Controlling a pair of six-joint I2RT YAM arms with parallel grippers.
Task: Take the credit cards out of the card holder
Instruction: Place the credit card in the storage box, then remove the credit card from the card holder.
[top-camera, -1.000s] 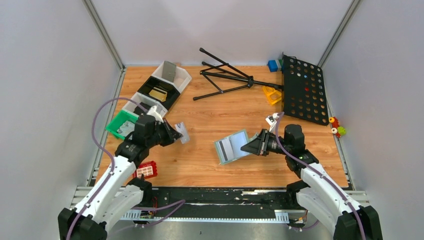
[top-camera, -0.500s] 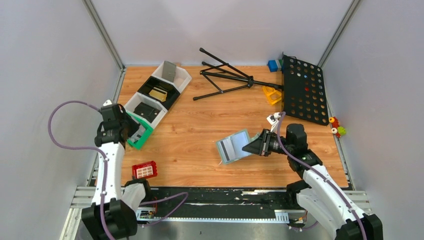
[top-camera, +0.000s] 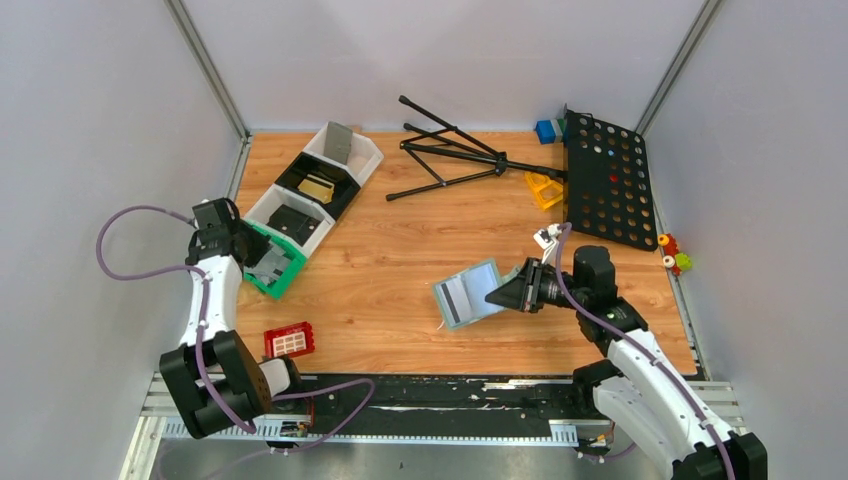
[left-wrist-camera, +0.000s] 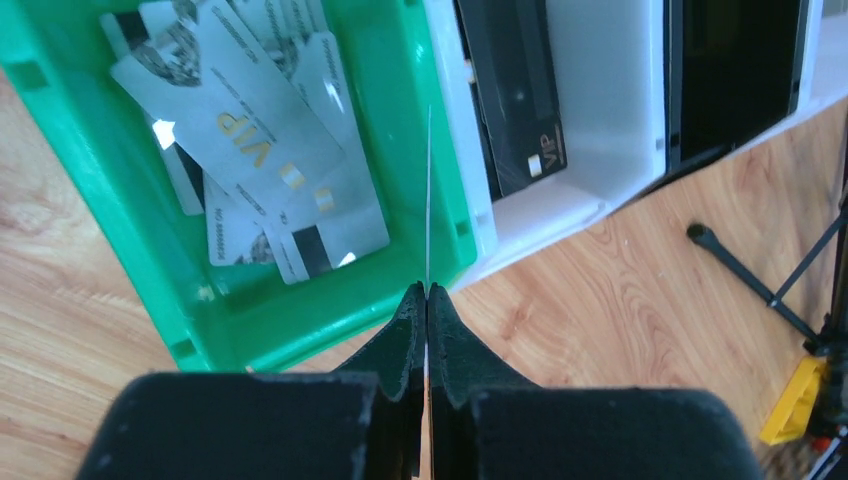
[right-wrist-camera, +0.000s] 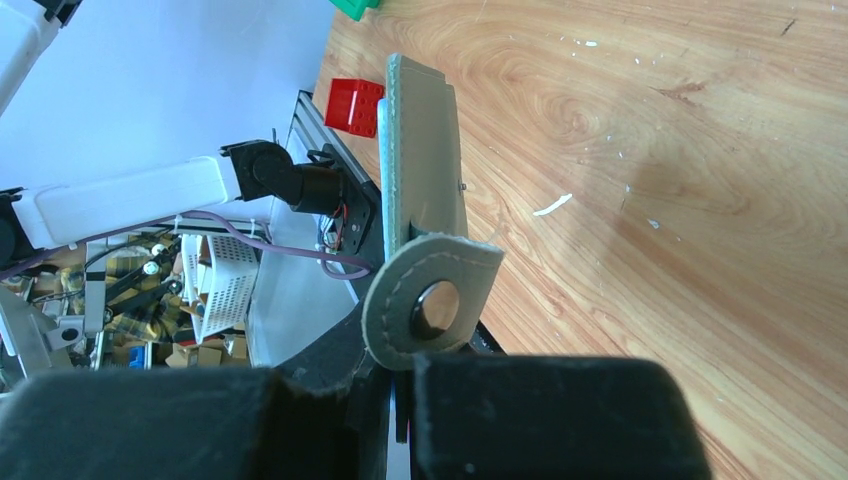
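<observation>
My right gripper (top-camera: 503, 291) is shut on the side edge of the grey-blue card holder (top-camera: 466, 294) and holds it tilted above the table's middle. In the right wrist view the card holder (right-wrist-camera: 421, 170) stands edge-on, its snap flap (right-wrist-camera: 435, 305) folded over my right gripper (right-wrist-camera: 402, 372). My left gripper (left-wrist-camera: 427, 291) is shut on one thin credit card (left-wrist-camera: 428, 200), seen edge-on as a white line. It hangs over the green tray (left-wrist-camera: 300, 330), where several whitish credit cards (left-wrist-camera: 250, 170) lie. From above, my left gripper (top-camera: 257, 262) is over that tray (top-camera: 284, 279).
White bins (top-camera: 300, 200) with dark contents stand right behind the green tray. A red block with white squares (top-camera: 290, 341) lies near the front left. At the back are a black folded tripod (top-camera: 455, 155), a black perforated board (top-camera: 608, 182) and small coloured pieces (top-camera: 545, 188).
My left arm has swung left from the table's middle to the green tray, carrying the card. The right gripper and the card holder have stayed put.
</observation>
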